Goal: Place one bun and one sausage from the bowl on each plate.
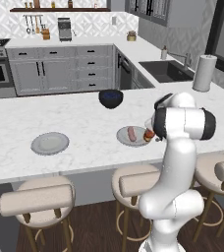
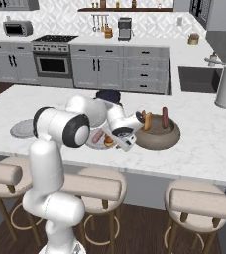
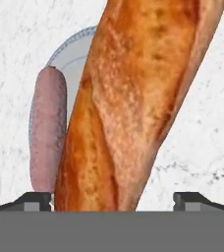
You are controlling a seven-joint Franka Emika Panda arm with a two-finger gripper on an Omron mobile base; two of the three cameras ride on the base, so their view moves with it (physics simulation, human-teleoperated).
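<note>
In the hand view a golden bun (image 3: 133,98) stands between my gripper's (image 3: 112,199) wide-apart fingertips, with a gap to the right tip; the gripper is open. Beside it a reddish sausage (image 3: 47,133) lies on the light-grey plate (image 3: 72,59). From the left base view, that plate (image 1: 124,139) holds the sausage (image 1: 131,134), with the bun (image 1: 149,134) at its right edge under the gripper (image 1: 151,132). The second plate (image 1: 50,143) lies bare to the left. The grey-brown bowl (image 2: 159,140) right of the gripper (image 2: 116,141) holds a sausage (image 2: 164,117) and a bun (image 2: 147,120).
A dark blue-black bowl (image 1: 111,98) sits behind the plates. A paper towel roll (image 1: 204,73) stands by the sink (image 1: 165,70) at the right. Stools (image 1: 38,199) line the counter's near edge.
</note>
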